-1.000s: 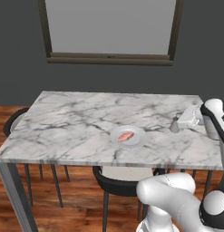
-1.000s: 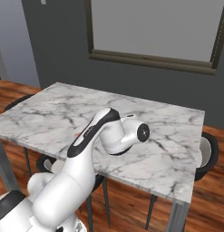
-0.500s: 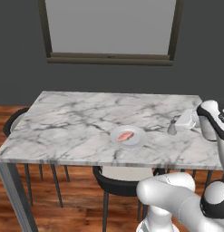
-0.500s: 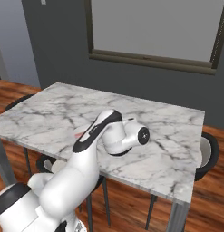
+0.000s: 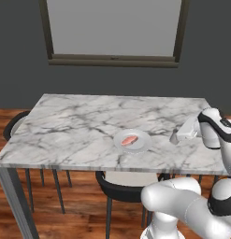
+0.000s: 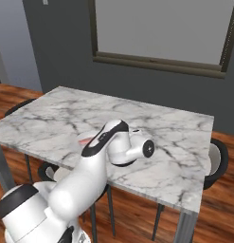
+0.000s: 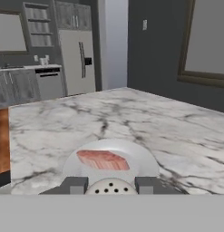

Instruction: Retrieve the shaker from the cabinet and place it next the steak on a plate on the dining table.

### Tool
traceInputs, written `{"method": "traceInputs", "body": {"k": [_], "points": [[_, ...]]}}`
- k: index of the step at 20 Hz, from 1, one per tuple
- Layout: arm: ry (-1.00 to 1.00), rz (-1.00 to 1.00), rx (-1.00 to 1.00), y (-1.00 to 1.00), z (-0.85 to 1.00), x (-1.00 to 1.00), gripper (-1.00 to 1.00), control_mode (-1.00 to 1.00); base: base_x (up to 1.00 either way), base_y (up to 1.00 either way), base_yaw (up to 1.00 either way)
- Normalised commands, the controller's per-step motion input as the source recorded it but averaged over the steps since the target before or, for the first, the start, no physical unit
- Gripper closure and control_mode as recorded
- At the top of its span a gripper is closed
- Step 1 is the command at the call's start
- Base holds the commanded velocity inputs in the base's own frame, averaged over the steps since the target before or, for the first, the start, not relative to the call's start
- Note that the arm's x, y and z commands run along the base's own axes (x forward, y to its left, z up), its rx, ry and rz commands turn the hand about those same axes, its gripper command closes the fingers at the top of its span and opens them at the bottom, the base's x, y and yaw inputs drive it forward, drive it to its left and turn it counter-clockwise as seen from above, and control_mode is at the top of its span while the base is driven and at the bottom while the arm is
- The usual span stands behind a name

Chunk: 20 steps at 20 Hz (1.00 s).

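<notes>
One shaker [image 7: 110, 188], clamped in the robot's jaws [image 7: 110, 186], hovers just beside one plate [image 7: 143, 158] carrying one steak [image 7: 103, 160] on the marble surface [image 5: 79, 126].

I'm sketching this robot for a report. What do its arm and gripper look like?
The arm is glossy white with rounded, tubular links and black bands at the joints; one round end cap is black with a small pale centre. The gripper has two small, blocky dark grey finger tips. No cables are visible, but there is small white lettering on the black bands.
</notes>
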Motion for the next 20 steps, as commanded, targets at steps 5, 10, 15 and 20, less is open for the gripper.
{"method": "traceInputs", "body": {"k": [5, 10, 15, 20], "points": [[0.00, 0.00, 0.00, 0.05, -0.24, 0.20, 1.00, -1.00, 0.00, 0.00, 0.00], [0.00, 0.00, 0.00, 0.01, -0.25, 0.21, 1.00, -1.00, 0.00, 0.00, 0.00], [0.00, 0.00, 0.00, 0.00, -0.26, 0.20, 1.00, -1.00, 0.00, 0.00, 0.00], [0.00, 0.00, 0.00, 0.00, -0.24, 0.19, 1.00, -1.00, 0.00, 0.00, 0.00]]}}
